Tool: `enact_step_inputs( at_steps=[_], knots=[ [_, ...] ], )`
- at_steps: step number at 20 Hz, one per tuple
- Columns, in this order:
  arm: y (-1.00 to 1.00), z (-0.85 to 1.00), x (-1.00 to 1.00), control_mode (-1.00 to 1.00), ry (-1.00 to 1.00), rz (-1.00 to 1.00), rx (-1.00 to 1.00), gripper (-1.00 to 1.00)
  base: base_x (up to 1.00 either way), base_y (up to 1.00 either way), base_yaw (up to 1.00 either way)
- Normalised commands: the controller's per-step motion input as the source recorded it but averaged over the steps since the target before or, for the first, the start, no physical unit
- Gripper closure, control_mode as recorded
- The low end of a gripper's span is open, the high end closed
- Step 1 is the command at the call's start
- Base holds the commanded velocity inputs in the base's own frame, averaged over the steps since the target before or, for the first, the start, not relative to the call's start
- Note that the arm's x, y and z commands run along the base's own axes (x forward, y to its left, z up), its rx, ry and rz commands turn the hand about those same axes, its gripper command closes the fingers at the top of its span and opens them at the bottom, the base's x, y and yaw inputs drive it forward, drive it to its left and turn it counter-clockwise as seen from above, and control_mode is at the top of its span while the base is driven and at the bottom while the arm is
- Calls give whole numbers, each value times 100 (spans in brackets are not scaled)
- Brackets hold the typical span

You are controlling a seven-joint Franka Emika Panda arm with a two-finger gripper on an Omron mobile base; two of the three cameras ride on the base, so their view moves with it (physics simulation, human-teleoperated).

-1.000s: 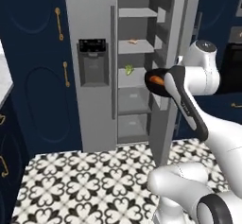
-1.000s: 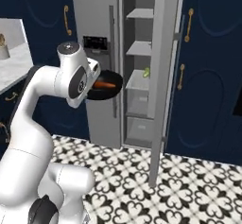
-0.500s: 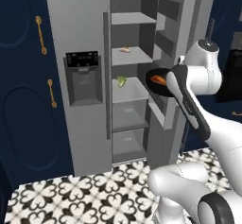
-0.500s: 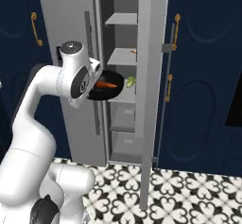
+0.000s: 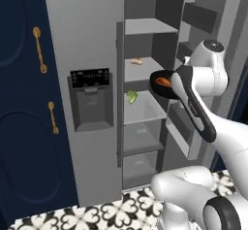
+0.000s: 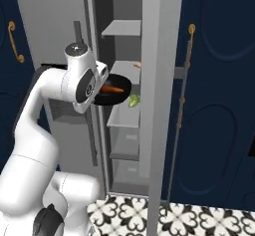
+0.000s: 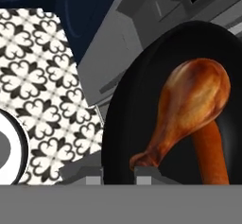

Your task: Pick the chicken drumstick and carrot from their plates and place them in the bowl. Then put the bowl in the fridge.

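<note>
Claw point(image 7: 118, 173) pressed nearly together, pinching the near rim of the bowl point(image 7: 137, 105); two dark finger tips point(image 7: 146, 172) visible at the bottom of the hand view, seated on either side of the black rim. Bowl held level in mid-air, carried by the claw alone, resting on no shelf.

Inside the bowl: chicken drumstick point(image 7: 189, 105) lying with bulbous end toward the far wall and thin bone end toward the clamped rim. Carrot point(image 7: 212, 152) lying beside and partly under the drumstick, touching it, running toward the near rim.

From the left base view: bowl point(image 5: 163, 85) positioned at the open front of the fridge point(image 5: 87, 40), at about the height of the middle shelf point(image 5: 140, 70), just beside the shelf's front right corner. Orange carrot point(image 5: 162, 82) showing above the rim. Claw itself hidden behind the white wrist here.

From the right base view: bowl point(image 6: 112, 91) in front of the open compartment, left of the open door's edge point(image 6: 151, 80), carrot point(image 6: 113, 88) visible across its top.

On the fridge shelves: small pale food item point(image 5: 137, 61) on the middle shelf; green item point(image 5: 131, 96) toward the back left of the shelf below point(image 5: 145, 111). Both well apart from the bowl's contents.

Dispenser panel point(image 5: 90, 81) on the closed left door.
</note>
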Motion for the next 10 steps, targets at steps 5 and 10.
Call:
enact_step_inputs(
  at_steps=[5,10],
  knots=[
    [0,0,0,100,0,0,0,100,67,7,-1],
    [0,0,0,100,0,0,0,100,70,0,0]
  ],
)
